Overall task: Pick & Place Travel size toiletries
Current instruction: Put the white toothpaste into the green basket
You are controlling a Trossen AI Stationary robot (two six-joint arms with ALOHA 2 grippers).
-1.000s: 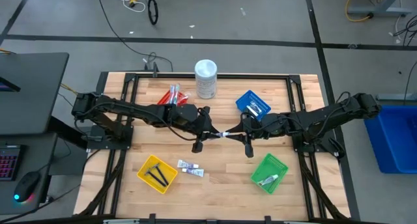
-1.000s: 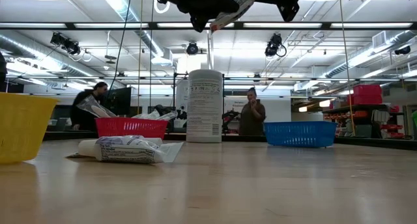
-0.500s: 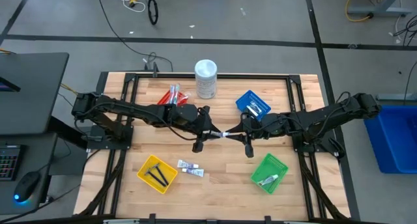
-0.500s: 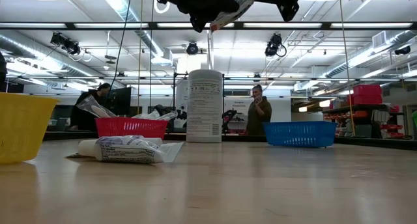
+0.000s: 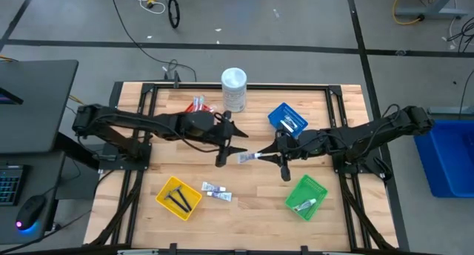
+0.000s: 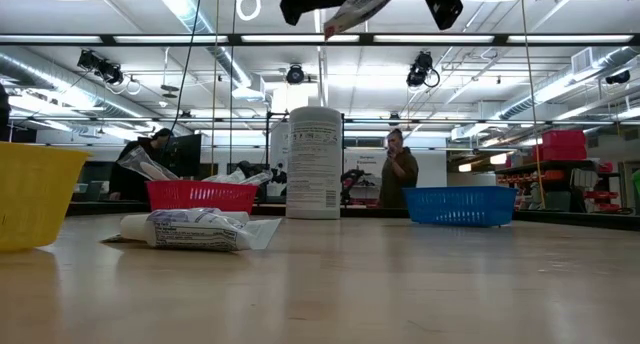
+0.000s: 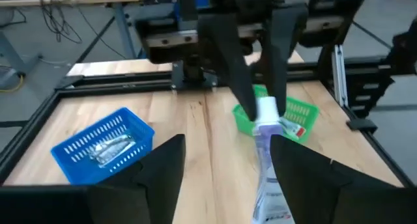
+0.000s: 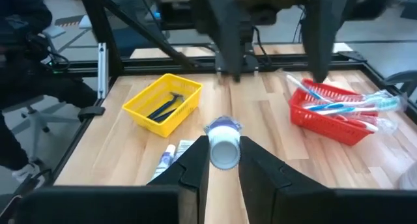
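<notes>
A white travel-size tube (image 5: 248, 157) hangs high over the middle of the table, also seen at the top of the low view as the tube (image 6: 355, 2). My right gripper (image 5: 266, 156) is shut on it. My left gripper (image 5: 231, 147) stands open just left of the tube's free end. In the left wrist view the gripper (image 7: 226, 142) has its fingers wide on either side of the tube (image 7: 266, 178). Two more small tubes (image 5: 216, 190) lie flat on the wood near the front. My right gripper pinches the tube's cap end (image 8: 223, 152) between its two fingers (image 7: 238, 87). The fingers come nearly level from the table's right. The tube sticks out ahead of them toward the left arm, lifted clear, its free end (image 6: 330, 26) tilted lower.
A yellow basket (image 5: 178, 196) with black razors and a green basket (image 5: 306, 197) sit near the front. A red basket (image 5: 198, 107) with toothbrushes, a blue basket (image 5: 286, 120) and a tall white container (image 5: 234, 90) stand at the back. People are in the room beyond.
My left gripper has opened, let go of the tube, and moved slightly upward. The tube stays in my right gripper, which has kept still.
</notes>
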